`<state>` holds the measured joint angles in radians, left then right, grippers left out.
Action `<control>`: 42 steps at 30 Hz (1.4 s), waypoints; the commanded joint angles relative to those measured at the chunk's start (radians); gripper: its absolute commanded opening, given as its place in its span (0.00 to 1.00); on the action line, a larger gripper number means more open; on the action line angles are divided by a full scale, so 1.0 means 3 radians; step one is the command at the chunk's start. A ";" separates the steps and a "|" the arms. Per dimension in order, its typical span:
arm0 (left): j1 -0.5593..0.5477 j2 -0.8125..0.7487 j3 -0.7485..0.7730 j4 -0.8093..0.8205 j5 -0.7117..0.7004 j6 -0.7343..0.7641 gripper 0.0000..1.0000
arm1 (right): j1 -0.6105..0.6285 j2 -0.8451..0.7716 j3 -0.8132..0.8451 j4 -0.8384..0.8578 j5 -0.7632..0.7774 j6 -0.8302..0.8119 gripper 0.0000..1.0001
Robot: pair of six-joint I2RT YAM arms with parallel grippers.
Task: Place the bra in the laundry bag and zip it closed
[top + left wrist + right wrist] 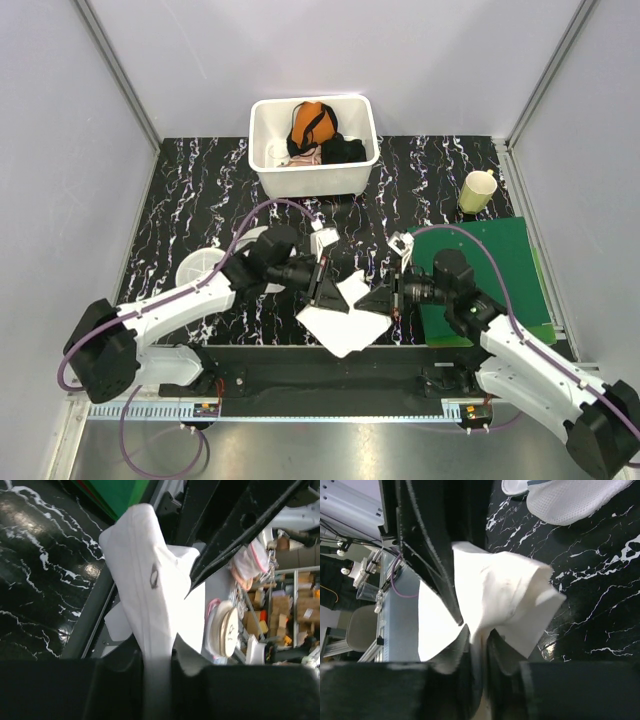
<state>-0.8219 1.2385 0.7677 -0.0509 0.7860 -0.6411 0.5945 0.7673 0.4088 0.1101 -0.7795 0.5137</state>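
- We see the bra (345, 312) lifted off the counter (200, 190) at the near edge. It is strung between the 2 arms, roughly midway between their bases.
- The left pincer (322, 287) is closed narrow on a fold of the white fabric. In its wrist view the cloth runs straight down into the gap between the fingers.
- The right pincer (385, 300) is likewise clamped on the bra, the cloth pinched thin between its fingers and fanning out beyond them.
- The laundry bag (198, 270) lies on the counter to the left, partly hidden under the left arm and well apart from the bra. We cannot tell from these views whether its zip is open.
- We judge the bra light and limp. It creases and drapes where it hangs, so it will sag wherever it is unsupported and will not hold a shape for pushing into an opening.
- The fabric looks smooth and thin, so a shallow nip on 1 layer could slip. A bite on a doubled fold or seam seems safer to us.
- Nothing about it looks fragile, though a loose edge could snag on the mesh or the zip.
- We judge the bag equally light. It would likely slide on the counter unless 1 pincer steadies its rim while the other feeds the bra in.
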 commanded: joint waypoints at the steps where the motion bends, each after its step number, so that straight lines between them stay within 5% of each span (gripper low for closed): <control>1: 0.0244 -0.0374 -0.0033 -0.0228 -0.0196 0.0050 0.06 | 0.0012 0.0198 0.0304 -0.0100 0.0290 -0.0214 0.38; 4: 0.0525 -0.0676 -0.0064 -0.0698 -0.0578 0.0147 0.00 | 0.0012 0.0311 0.0503 -0.0473 0.0572 -0.0183 0.50; 8: 0.0903 -0.1238 -0.0018 -0.1530 -0.1608 0.0184 0.00 | 0.0012 0.0290 0.0744 -0.0842 0.1191 0.0143 0.86; 10: 0.1001 -0.1596 0.0104 -0.1798 -0.2132 0.0184 0.00 | 0.0012 0.0336 0.0800 -0.0832 0.1391 0.0261 0.96; 11: 0.1021 -0.1693 0.0140 -0.2006 -0.2605 0.0158 0.00 | 0.0012 0.0382 0.0856 -0.0797 0.1402 0.0327 1.00; 17: 0.1159 -0.1817 0.0488 -0.2458 -0.3742 0.0204 0.00 | 0.0028 0.1230 0.1153 -0.0414 0.1213 0.0577 1.00; 21: 0.1369 -0.1781 0.0560 -0.2393 -0.4041 0.0311 0.00 | 0.0155 0.1945 0.1469 -0.0106 0.1136 0.0742 1.00; 24: 0.1589 -0.1802 0.0484 -0.1989 -0.3685 0.0485 0.00 | 0.0370 0.2385 0.1822 -0.0014 0.1146 0.0849 0.93; 28: 0.1977 -0.1603 0.0346 -0.1651 -0.3026 0.0526 0.00 | 0.0595 0.2882 0.2180 0.0144 0.1147 0.0997 0.63; 35: 0.3213 -0.1270 0.0034 -0.1538 -0.1283 0.0260 0.00 | 0.0677 0.3440 0.2585 0.0073 0.1110 0.1059 0.57; 42: 0.3471 -0.0989 -0.0150 -0.1518 -0.0677 0.0076 0.00 | 0.0682 0.3685 0.2764 0.0001 0.1151 0.0773 0.51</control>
<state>0.1974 0.9161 0.7448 -0.5724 0.3824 -0.5751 0.7948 1.8519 1.1717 0.0994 -0.4370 0.8047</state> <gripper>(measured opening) 0.097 0.523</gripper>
